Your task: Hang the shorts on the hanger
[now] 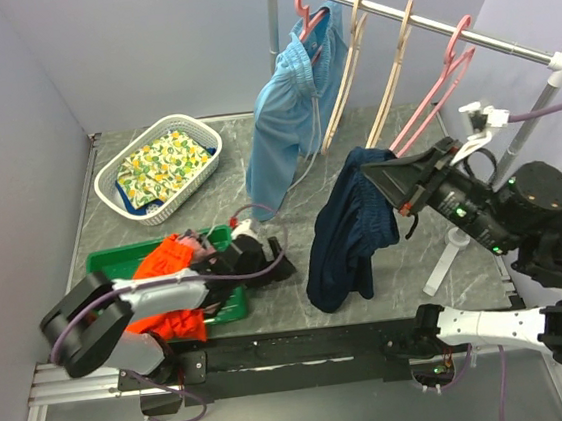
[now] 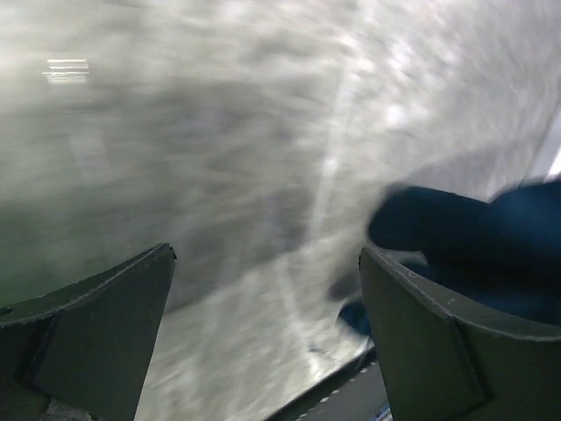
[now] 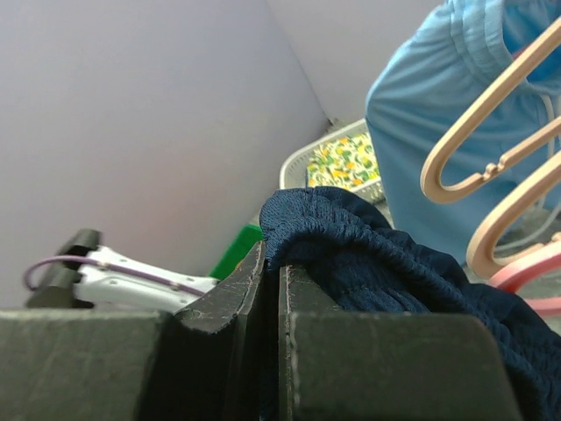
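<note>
Closest in, low in the overhead frame, the two arm bases sit on the black rail [image 1: 305, 347], and from there we sweep left to right. At lower left the left gripper [image 1: 272, 244] reaches out over the grey table [image 1: 272, 312] just past the green tray [image 1: 105, 261], which holds an orange garment [image 1: 162, 273]. Its own camera is blurred, but the left gripper [image 2: 267, 338] clearly stands wide open with nothing between the fingers, only streaky table below and a fold of dark blue at the right edge. Straight behind the tray, a white basket [image 1: 107, 183] carries a yellow-and-green patterned cloth [image 1: 160, 163]. Centre top now: light blue shorts [image 1: 287, 119] hang from a pink hanger [image 1: 304, 2] on the rail [image 1: 504, 36], then one tan hanger [image 1: 351, 62], a second tan hanger [image 1: 393, 78], and another pink hanger [image 1: 439, 88], all three bare. Right of centre, here's the action: the navy shorts [image 1: 348, 229] dangle in the air, pinched at the waistband by the right gripper [image 1: 375, 170], the fabric drooping toward the table below the tan hangers and touching none of them. The right wrist view confirms it: the right gripper [image 3: 273, 263] is clamped tight, with the ribbed edge of the navy shorts [image 3: 368, 254] bunched over the fingertips and the tan hanger ends curving in at upper right.
</note>
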Robot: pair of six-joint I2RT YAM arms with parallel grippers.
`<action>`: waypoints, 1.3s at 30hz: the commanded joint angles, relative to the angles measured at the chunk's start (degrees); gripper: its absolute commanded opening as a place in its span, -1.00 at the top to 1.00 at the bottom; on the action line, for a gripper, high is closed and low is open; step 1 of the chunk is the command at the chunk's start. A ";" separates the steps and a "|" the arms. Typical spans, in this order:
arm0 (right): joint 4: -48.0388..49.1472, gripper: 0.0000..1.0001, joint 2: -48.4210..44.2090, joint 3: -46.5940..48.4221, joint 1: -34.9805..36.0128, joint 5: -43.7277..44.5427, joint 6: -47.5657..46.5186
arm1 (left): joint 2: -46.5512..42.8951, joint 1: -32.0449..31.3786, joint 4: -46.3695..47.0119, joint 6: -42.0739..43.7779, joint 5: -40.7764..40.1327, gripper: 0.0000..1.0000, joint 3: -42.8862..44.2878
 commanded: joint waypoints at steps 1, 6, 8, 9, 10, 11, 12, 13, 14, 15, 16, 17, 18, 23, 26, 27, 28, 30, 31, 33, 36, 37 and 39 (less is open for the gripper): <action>4.80 1.00 2.13 -0.16 0.29 2.29 -1.14 | -7.31 3.22 -7.35 -1.83 -3.78 -0.87 -2.76; 3.57 1.00 4.68 -0.43 0.38 5.54 -1.31 | -11.90 4.28 -12.37 -0.69 -5.89 -0.89 -1.45; 3.31 1.00 5.56 -1.04 0.38 5.99 -1.22 | -12.95 5.15 -13.86 -0.60 -6.25 -0.89 -1.27; 3.22 1.00 5.82 -1.30 0.29 6.25 -1.14 | -13.48 5.59 -13.70 -0.69 -5.73 -0.90 -1.61; 3.22 1.00 6.17 -1.57 0.38 6.51 -1.14 | -14.18 7.08 -13.52 -0.51 -5.02 -0.89 -2.14; 3.05 1.00 6.44 -2.09 0.38 6.69 -1.14 | -14.54 7.70 -13.52 -0.60 -4.76 -0.89 -2.93; 2.87 1.00 6.53 -2.36 0.29 7.04 -0.96 | -14.97 8.23 -13.69 -0.34 -4.58 -0.89 -3.37; 2.87 1.00 6.70 -2.71 0.29 6.96 -0.87 | -15.76 9.28 -13.70 -0.25 -4.23 -0.89 -3.72; 2.96 1.00 6.79 -3.67 0.29 6.95 -0.79 | -16.12 9.64 -13.87 -0.25 -4.23 -0.89 -4.16; 3.13 1.00 6.88 -4.20 0.38 6.95 -0.35 | -16.56 9.99 -14.13 0.10 -4.05 -0.89 -4.34; 3.31 1.00 7.14 -4.82 0.38 6.61 -0.08 | -17.34 10.77 -14.40 0.37 -3.79 -0.89 -4.52; 3.31 1.00 7.23 -6.13 0.38 6.26 0.27 | -17.70 10.87 -14.92 0.54 -4.05 -0.89 -4.43; 3.57 1.00 7.32 -6.84 0.29 6.16 0.97 | -18.05 11.13 -15.36 1.24 -4.22 -0.89 -4.34; 4.54 1.00 6.88 -14.11 0.21 6.25 3.17 | -22.09 11.93 -18.26 3.09 -3.97 -0.91 -2.15; 5.33 1.00 6.18 -19.65 0.29 5.99 5.19 | -25.78 11.93 -18.71 4.76 -2.74 -0.95 0.40; 6.11 1.00 5.92 -21.15 0.38 5.73 6.32 | -27.36 11.93 -19.05 5.29 -2.56 -0.96 1.10; 6.47 1.00 5.83 -24.21 0.29 5.29 6.77 | -27.89 12.01 -19.32 5.64 -2.30 -0.96 2.32; 7.52 1.00 5.48 -27.22 0.38 4.67 8.78 | -29.12 12.01 -20.37 6.17 -1.94 -0.96 3.12; 7.96 1.00 5.30 -30.02 0.38 4.67 9.49 | -29.39 11.93 -20.98 6.26 -2.03 -0.97 3.91; 9.28 1.00 5.04 -32.84 0.82 4.67 11.07 | -30.53 11.93 -22.65 6.17 -2.55 -0.97 4.62; 11.47 0.93 6.17 -38.38 1.61 4.15 13.45 | -31.85 11.93 -24.85 6.08 -3.17 -0.97 5.94; 12.18 0.72 6.87 -40.57 2.13 3.88 13.98 | -32.20 12.01 -25.03 6.08 -3.43 -0.97 6.20; 13.67 0.26 10.28 -41.82 5.02 3.61 14.16 | -32.91 12.01 -25.56 6.17 -3.70 -0.98 6.47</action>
